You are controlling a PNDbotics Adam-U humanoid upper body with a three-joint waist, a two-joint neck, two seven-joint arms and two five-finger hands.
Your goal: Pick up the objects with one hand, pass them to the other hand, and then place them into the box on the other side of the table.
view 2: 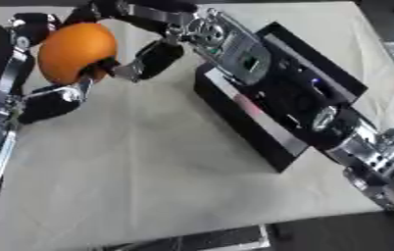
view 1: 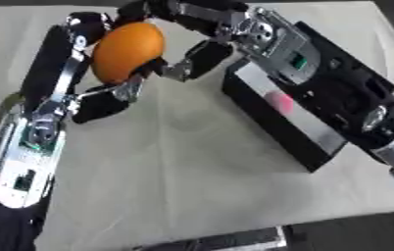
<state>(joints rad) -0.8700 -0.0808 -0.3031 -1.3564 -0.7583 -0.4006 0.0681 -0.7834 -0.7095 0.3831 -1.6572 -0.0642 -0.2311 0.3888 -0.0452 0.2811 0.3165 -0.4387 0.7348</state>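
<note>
An orange (view 1: 128, 51) is held above the far left part of the table, between both hands. My left hand (view 1: 61, 86) comes up from the left, its fingers curled over the fruit's left side and its thumb under it. My right hand (view 1: 222, 24) reaches in from the right; its fingers curve over the top of the orange and its thumb (view 1: 202, 60) touches the lower right side. The black box (view 1: 269, 125) stands on the right, partly under my right forearm, with a small pink thing (view 1: 279, 102) inside.
The table is covered with a beige cloth (view 1: 175, 166). A dark flat object (view 1: 226, 240) lies at the near edge. The table's right edge runs close behind the box.
</note>
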